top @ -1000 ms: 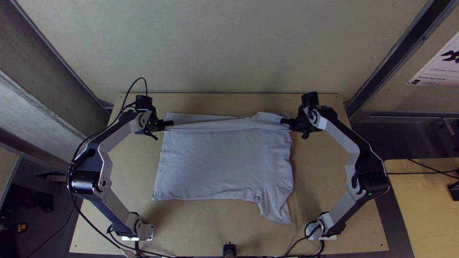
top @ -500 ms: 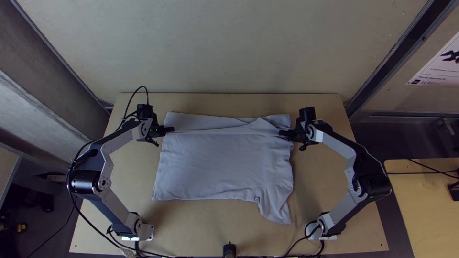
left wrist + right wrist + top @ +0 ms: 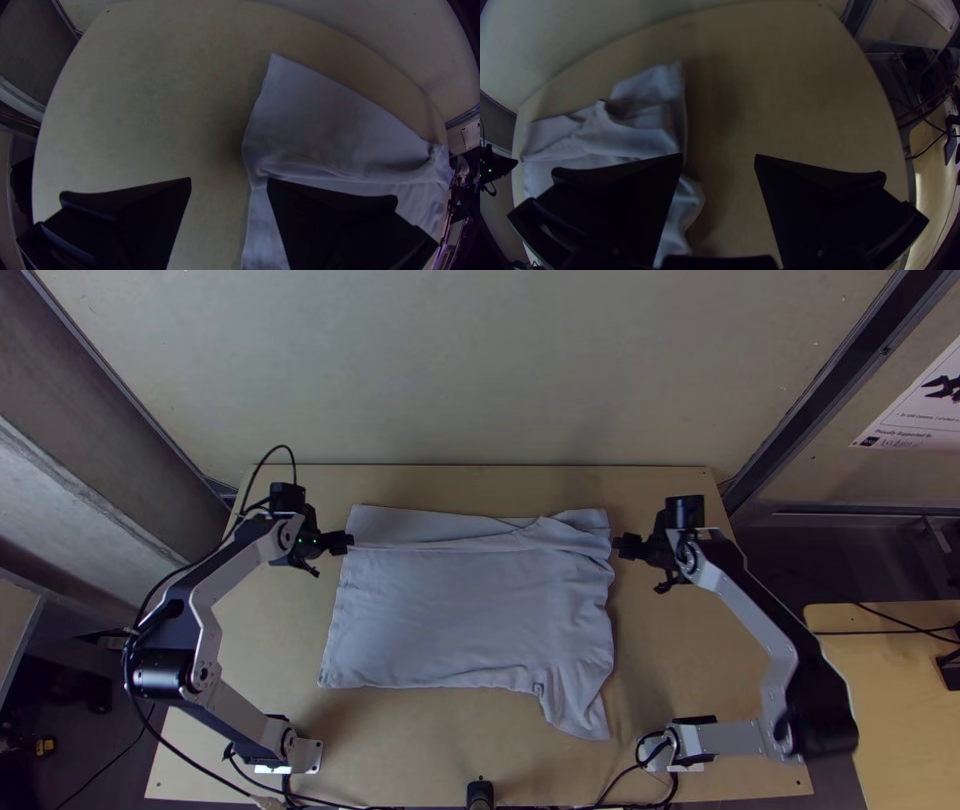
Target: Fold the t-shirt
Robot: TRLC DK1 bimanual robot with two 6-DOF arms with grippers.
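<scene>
L arm [image 3: 225, 572]: bent, elbow out well left of shirt [image 3: 460, 610], forearm slanting far & inward; L gripper [image 3: 349, 542] at shirt's left border, in its far part, aimed right across the cloth. In the left wrist view the fingers of L gripper [image 3: 229, 181] stand wide apart, one over the shirt's border, the other over bare table [image 3: 400, 750], w/ no cloth pinched btwn them.

R arm [image 3: 745, 610]: roughly mirrored, elbow well right of shirt, forearm slanting far & inward; R gripper [image 3: 617, 545] just beside shirt's right border, in its far part, aimed left. Right wrist view: fingers of R gripper [image 3: 719, 157] spread, one over the shirt's side, the other over bare table, nothing pinched. Height of either gripper above shirt level: cannot tell.

Shirt: on table, btwn the two grippers, mostly spread, in a wide, approx. rectangular shape. Long axis runs L–R, i.e. approx. from one gripper to the other. Upper layer ends in a loose, ridged edge short of the far border, w/ a strip of lower layer beyond; far right part rumpled. At the near right corner a creased flap points to the table's near edge. Collar direction: cannot tell.
</scene>
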